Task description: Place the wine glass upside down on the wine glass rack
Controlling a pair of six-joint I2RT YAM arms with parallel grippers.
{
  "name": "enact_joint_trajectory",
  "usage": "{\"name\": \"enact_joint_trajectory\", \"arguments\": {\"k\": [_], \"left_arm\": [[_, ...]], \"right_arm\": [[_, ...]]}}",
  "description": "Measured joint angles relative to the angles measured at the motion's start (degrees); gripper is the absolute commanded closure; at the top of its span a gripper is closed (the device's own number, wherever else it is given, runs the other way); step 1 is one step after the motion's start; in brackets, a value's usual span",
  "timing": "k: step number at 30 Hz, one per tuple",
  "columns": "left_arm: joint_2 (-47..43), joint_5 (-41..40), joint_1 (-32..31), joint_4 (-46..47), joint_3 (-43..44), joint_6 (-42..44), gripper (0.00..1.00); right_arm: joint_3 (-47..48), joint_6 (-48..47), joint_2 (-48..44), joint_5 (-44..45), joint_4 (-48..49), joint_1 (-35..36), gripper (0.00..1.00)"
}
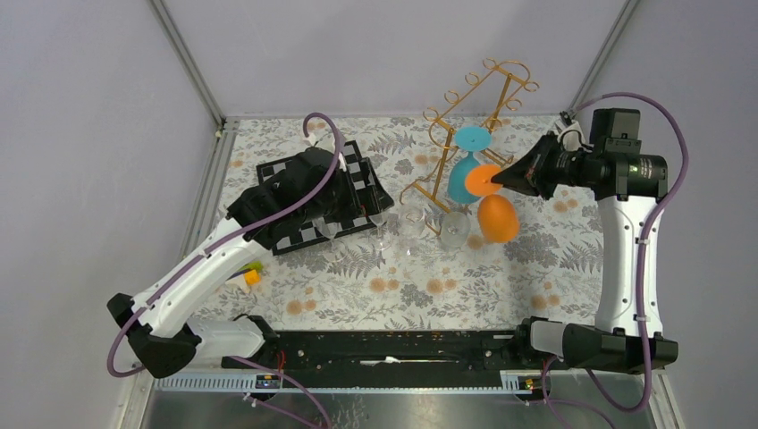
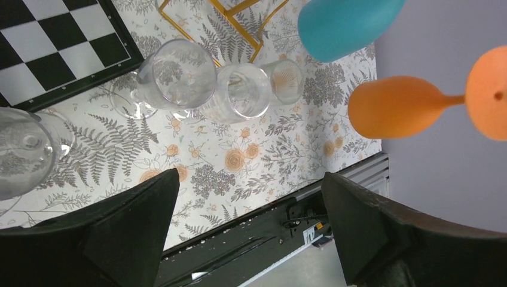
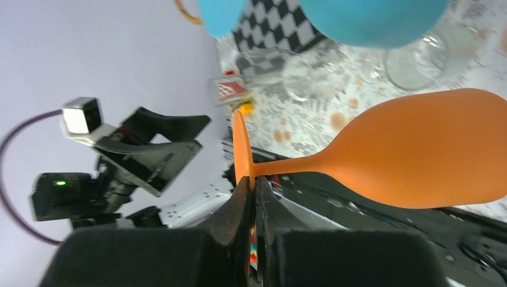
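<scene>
An orange wine glass (image 1: 498, 217) hangs in the air in front of the gold wire wine glass rack (image 1: 465, 98), its foot up and its bowl pointing down toward the table. My right gripper (image 1: 502, 181) is shut on the rim of its round foot; in the right wrist view the thin orange foot (image 3: 241, 143) stands pinched at the right gripper (image 3: 252, 184) tips, with the bowl (image 3: 418, 155) out to the right. The orange glass (image 2: 397, 107) is just beside the rack, apart from it. My left gripper (image 2: 251, 179) stands open with nothing in it, over the chessboard side.
A teal wine glass (image 1: 465, 174) hangs upside down on the rack, close beside the orange one. Four clear glasses (image 1: 411, 228) stand on the floral cloth before the rack. A black-and-white chessboard (image 1: 357, 165) lies left of them. A small yellow piece (image 1: 253, 275) lies near the left arm.
</scene>
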Motion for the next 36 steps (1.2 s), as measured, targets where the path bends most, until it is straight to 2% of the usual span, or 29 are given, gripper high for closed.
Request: {"name": "enact_joint_trajectory", "arguments": {"k": [4,8,25,30,36], "left_arm": [[-0.6,-0.9,0.0,-0.2,0.5,1.7,0.01],[-1.4,-2.2,0.0,-0.6,0.5,2.9,0.01],[-4.2,-5.7,0.0,-1.0,0.5,5.3,0.01],[-4.8,-5.9,0.0,-1.1,0.3,5.3,0.01],[-5.1,-5.8,0.0,-1.4,-0.2,5.1,0.01]], "right_arm": [[1.5,4.5,0.0,-3.3,4.8,-1.0,1.0],[4.6,6.1,1.2,-3.8,5.3,-1.7,1.0],[32.8,2.3,17.1,2.9,-8.4,-5.4,1.0],[34.1,3.0,19.9,2.9,-8.0,-5.7,1.0],[30.6,6.5,20.3,2.6,-2.7,-6.3,1.0]]}}
